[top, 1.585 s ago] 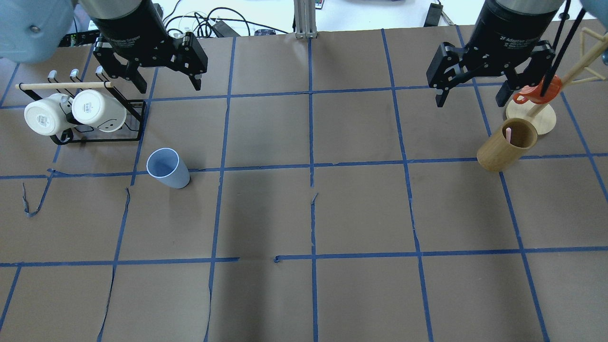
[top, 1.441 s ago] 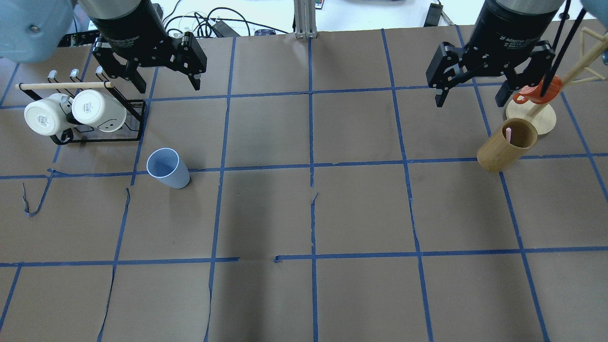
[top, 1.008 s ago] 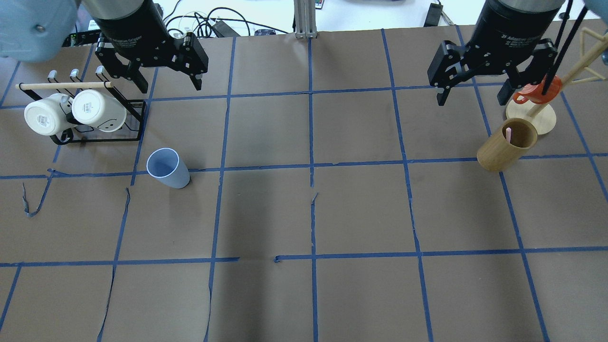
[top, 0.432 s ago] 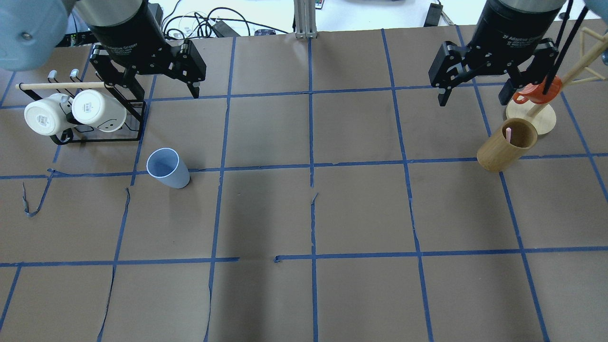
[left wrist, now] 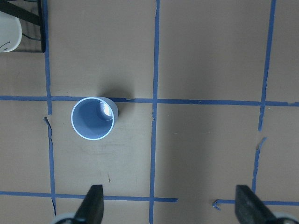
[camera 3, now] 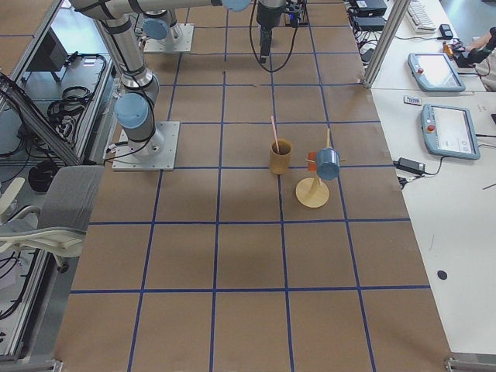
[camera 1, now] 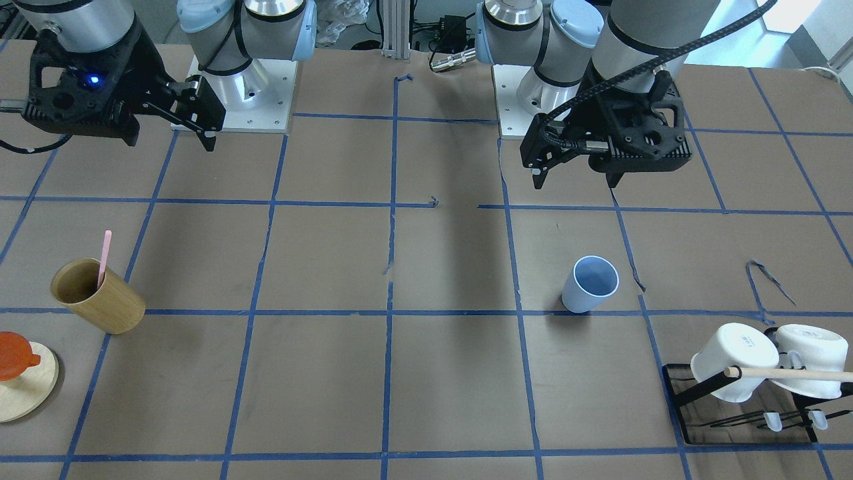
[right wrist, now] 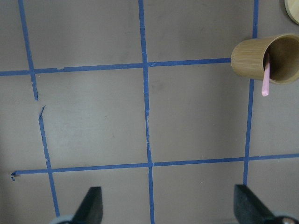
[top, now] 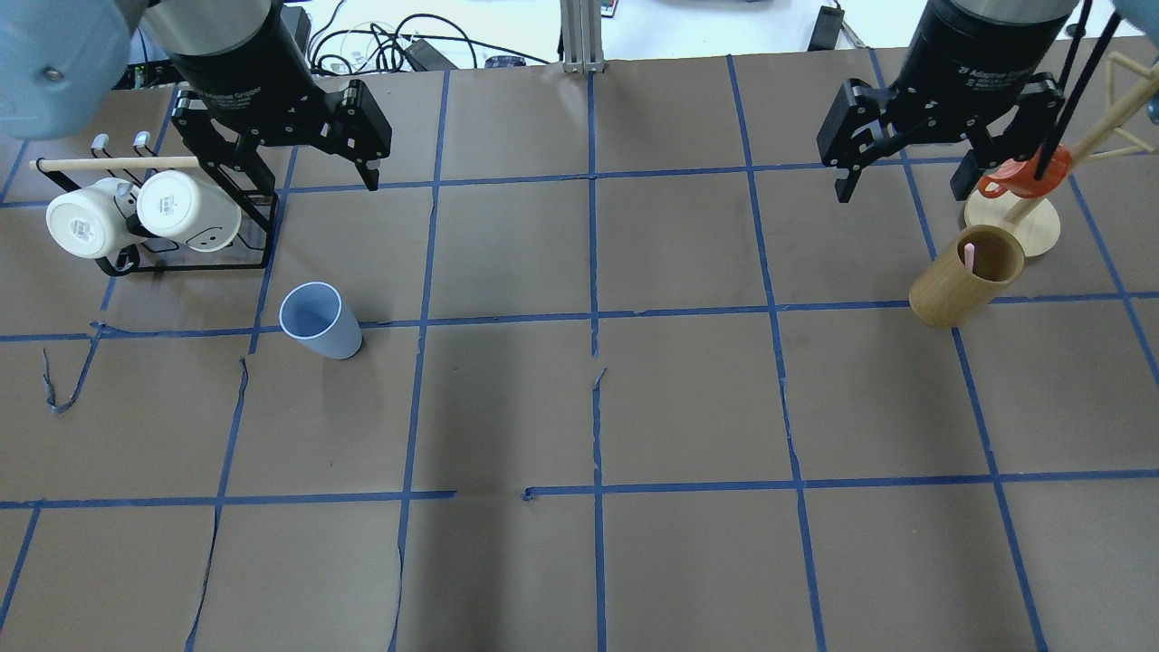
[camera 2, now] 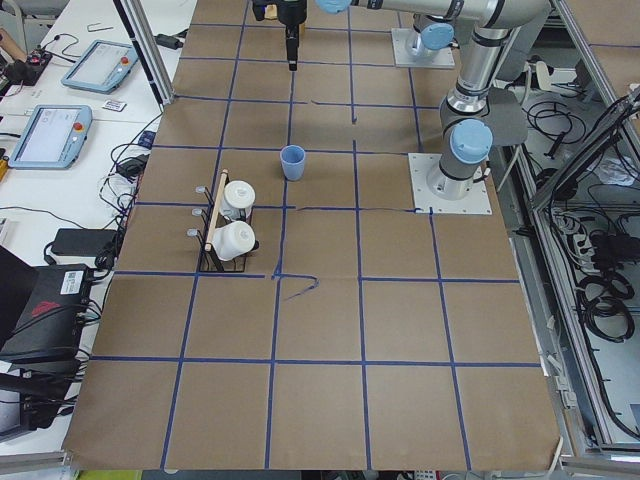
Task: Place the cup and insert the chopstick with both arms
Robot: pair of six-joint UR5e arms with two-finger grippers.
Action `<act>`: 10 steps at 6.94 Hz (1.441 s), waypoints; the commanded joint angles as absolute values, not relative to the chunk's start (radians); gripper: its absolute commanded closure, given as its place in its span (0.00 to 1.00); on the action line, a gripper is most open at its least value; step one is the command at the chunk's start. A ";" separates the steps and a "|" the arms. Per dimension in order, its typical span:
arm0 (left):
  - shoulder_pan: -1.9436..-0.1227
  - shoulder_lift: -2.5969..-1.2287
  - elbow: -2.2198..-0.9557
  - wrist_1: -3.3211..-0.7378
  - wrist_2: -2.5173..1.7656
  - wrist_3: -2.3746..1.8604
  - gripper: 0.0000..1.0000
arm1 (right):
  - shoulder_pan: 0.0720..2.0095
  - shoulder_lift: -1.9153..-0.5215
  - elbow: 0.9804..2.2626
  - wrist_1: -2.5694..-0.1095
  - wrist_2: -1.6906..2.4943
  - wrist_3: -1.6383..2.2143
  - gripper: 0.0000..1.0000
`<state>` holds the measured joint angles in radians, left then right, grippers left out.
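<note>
The light-blue cup point(top: 312, 319) stands upright and empty on the brown table, also seen in the front view point(camera 1: 590, 283) and the left wrist view point(left wrist: 93, 118). My left gripper point(top: 314, 181) hovers open and empty behind it, high above the table point(camera 1: 574, 181). The pale-pink chopstick point(top: 968, 255) leans inside a brown wooden cup point(top: 951, 285), and shows in the front view point(camera 1: 104, 257) and the right wrist view point(right wrist: 266, 83). My right gripper point(top: 899, 195) is open and empty, behind and left of the wooden cup.
A black mug rack point(top: 258, 226) with two white mugs point(top: 186, 210) stands at the back left. A wooden mug tree point(top: 1028, 231) with an orange mug point(top: 1023, 177) stands just behind the wooden cup. Blue tape lines grid the table.
My left gripper has shifted slightly. My right gripper has barely moved. The cup and the chopstick have not moved.
</note>
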<state>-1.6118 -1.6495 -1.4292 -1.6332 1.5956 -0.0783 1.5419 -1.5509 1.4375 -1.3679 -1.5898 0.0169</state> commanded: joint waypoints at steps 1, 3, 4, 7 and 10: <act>-1.606 -1.649 -1.430 -1.634 1.595 -0.078 0.00 | 1.542 -1.551 1.437 -1.368 -1.592 0.015 0.00; -1.605 -1.649 -1.431 -1.634 1.595 -0.077 0.00 | 1.542 -1.551 1.434 -1.368 -1.589 0.015 0.00; -1.603 -1.649 -1.433 -1.634 1.595 -0.075 0.00 | 1.542 -1.551 1.434 -1.368 -1.592 0.015 0.00; -1.600 -1.646 -1.437 -1.632 1.595 -0.052 0.00 | 1.540 -1.549 1.445 -1.365 -1.572 0.015 0.00; -1.597 -1.655 -1.443 -1.631 1.594 -0.003 0.00 | 1.542 -1.549 1.448 -1.368 -1.572 0.023 0.00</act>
